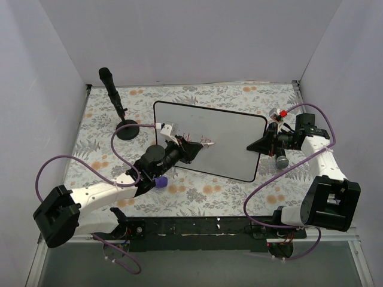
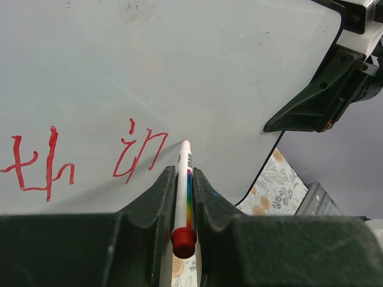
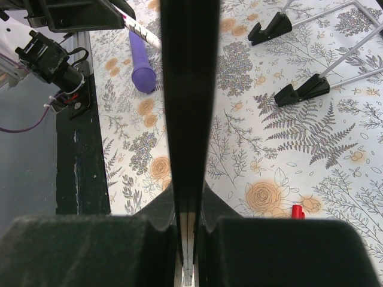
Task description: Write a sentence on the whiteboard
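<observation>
The left claw [image 2: 182, 179] is clenched on a white marker [image 2: 184, 156]. The marker's red end pokes out behind the fingers, and its tip, just ahead of the claw, touches the whiteboard [image 2: 197, 66]. The sentence [image 2: 139, 152] sits ahead of this claw and to the left of the tip. It shows as 2 clumps of red strokes, the nearer one just beside the tip. I cannot read them from this angle.

The right claw [image 3: 188, 206] is grasping the whiteboard by its thin black frame. The frame runs edge-on straight out from between the 2 fingers. From above, this claw pinches the board's right edge, with the left claw well apart from it over the board's left part.

A floral cloth [image 3: 251, 161] lies under the right claw. To that claw's right, a small red piece [image 3: 297, 210] rests on the cloth. Farther ahead on the same side stand 2 black feet [image 3: 302, 89] on thin wire legs. Beyond the left claw, off the board's left end, a black stand [image 1: 114, 95] rises from a round base.
</observation>
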{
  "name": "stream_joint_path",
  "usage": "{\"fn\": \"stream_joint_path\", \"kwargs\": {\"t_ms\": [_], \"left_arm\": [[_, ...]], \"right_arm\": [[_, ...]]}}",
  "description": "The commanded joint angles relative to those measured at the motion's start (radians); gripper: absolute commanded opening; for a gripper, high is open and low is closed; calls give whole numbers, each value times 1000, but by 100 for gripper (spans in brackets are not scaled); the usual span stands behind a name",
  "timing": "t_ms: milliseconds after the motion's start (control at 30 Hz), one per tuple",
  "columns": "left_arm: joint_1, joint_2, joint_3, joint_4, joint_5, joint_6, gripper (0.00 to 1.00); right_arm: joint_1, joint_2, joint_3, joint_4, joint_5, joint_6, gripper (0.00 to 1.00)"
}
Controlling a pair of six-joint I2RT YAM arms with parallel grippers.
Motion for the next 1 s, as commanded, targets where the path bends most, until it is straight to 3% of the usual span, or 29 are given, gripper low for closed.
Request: {"fn": "stream_joint_path", "kwargs": {"t_ms": [0, 967], "left_arm": [[-6, -1, 48, 42, -20, 16, 0], [-6, 26, -3, 1, -18, 7, 0]], "right_arm": [[9, -15, -2, 22, 24, -17, 1], [10, -20, -2, 20, 25, -17, 1]]}}
